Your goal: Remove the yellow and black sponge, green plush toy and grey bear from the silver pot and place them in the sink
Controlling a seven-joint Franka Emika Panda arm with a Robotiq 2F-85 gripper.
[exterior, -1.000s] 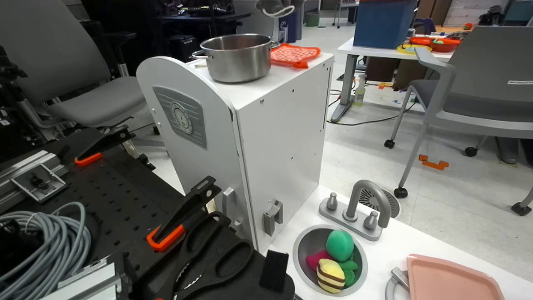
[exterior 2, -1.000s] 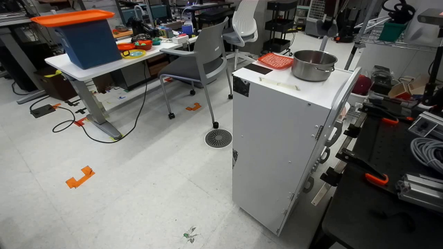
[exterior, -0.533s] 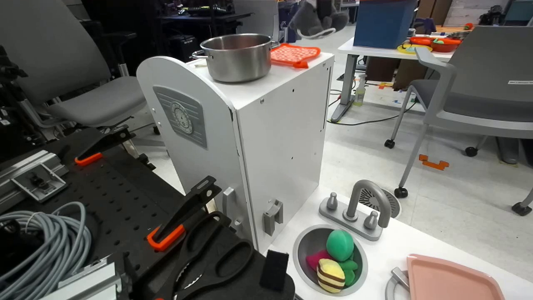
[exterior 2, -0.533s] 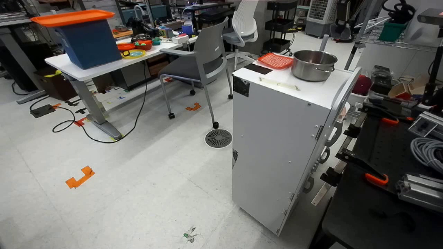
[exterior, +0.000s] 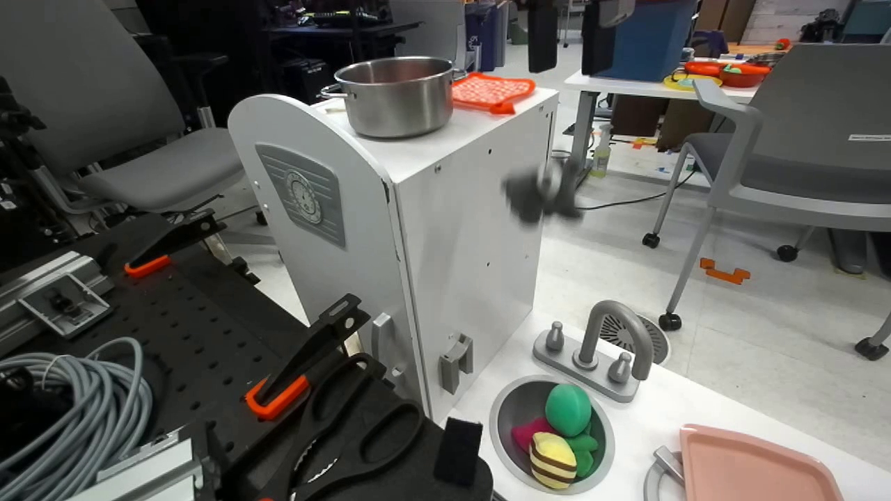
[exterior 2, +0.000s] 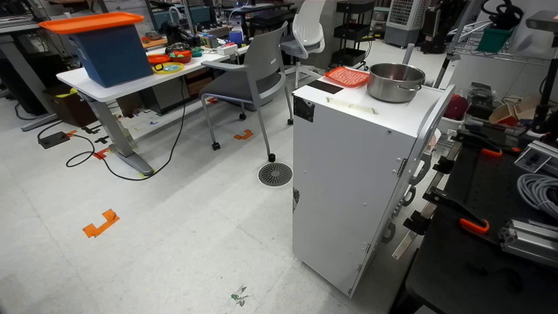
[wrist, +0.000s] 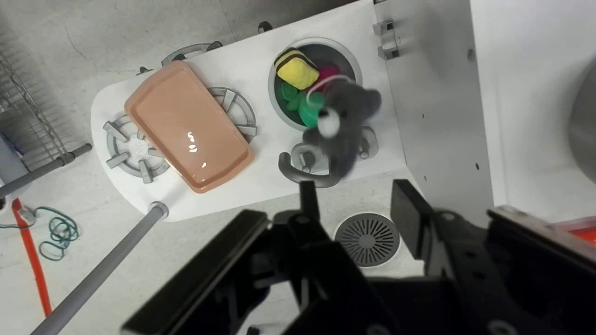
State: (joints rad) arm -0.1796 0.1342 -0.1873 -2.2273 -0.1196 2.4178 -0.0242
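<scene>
Gripper (exterior: pixel 571 66): released; fingers (exterior: pixel 598 45) stand clearly apart, seen in an exterior view and in the wrist view

Grey bear (exterior: pixel 539 195): in mid-air below the gripper, apart from the fingers, outline blurred; in the wrist view it covers part of the edge of the sink (exterior: pixel 522 407) and part of the tap (exterior: pixel 591 341); its height over the sink cannot be told

Sink itself: set in the white surface (exterior: pixel 661 412), near the edge that meets the cabinet (exterior: pixel 480 209); tap between sink and the surface's long edge

Yellow sponge (exterior: pixel 553 463): in the sink, dark stripes, close to the edge opposite the tap

Green toy (exterior: pixel 569 409): in the sink, round lump toward the tap-side edge; darker green pieces (exterior: pixel 583 452) just beside it, cannot tell whether part of it

Pink lump (exterior: pixel 530 433): in the sink, partly hidden, toward the cabinet-side edge

Pot (exterior: pixel 400 101): upright on the cabinet's top in both exterior views, between curved panel (exterior: pixel 369 250) and red mat (exterior: pixel 491 90); its bottom is hidden inside

Pink tray (exterior: pixel 759 463): across two burner rings (wrist: pixel 118 159), toward the rounded end of the surface

Floor drain (wrist: pixel 367 240): below, beyond the surface's tap-side edge, in the wrist view
</scene>
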